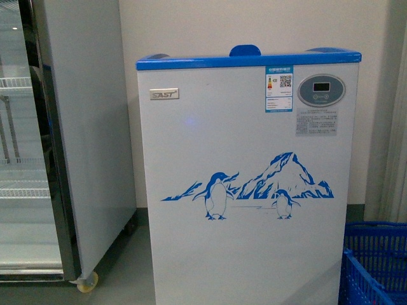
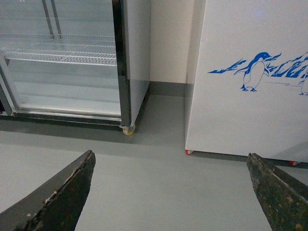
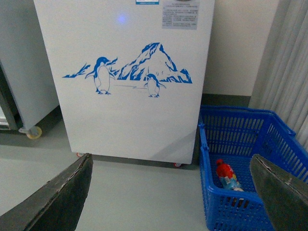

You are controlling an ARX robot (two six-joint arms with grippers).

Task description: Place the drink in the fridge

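Observation:
The fridge [image 1: 248,190] is a white chest cooler with a blue rim and blue penguin-and-mountain artwork, standing straight ahead on the grey floor. Its lids are hidden from here. It also shows in the left wrist view [image 2: 250,110] and the right wrist view [image 3: 130,110]. The drink [image 3: 225,174], a bottle with a red cap and red upper part, lies in a blue plastic basket [image 3: 208,192] on the floor right of the fridge. My right gripper [image 3: 172,158] is open and empty above the floor, left of the basket. My left gripper [image 2: 170,156] is open and empty over bare floor.
A tall grey upright glass-door fridge [image 1: 82,127] stands left of the chest cooler, on castors, with wire shelves [image 2: 62,54] inside. The blue basket [image 1: 375,254] sits at the lower right. A pale curtain [image 3: 288,72] hangs behind it. A narrow gap separates the two fridges.

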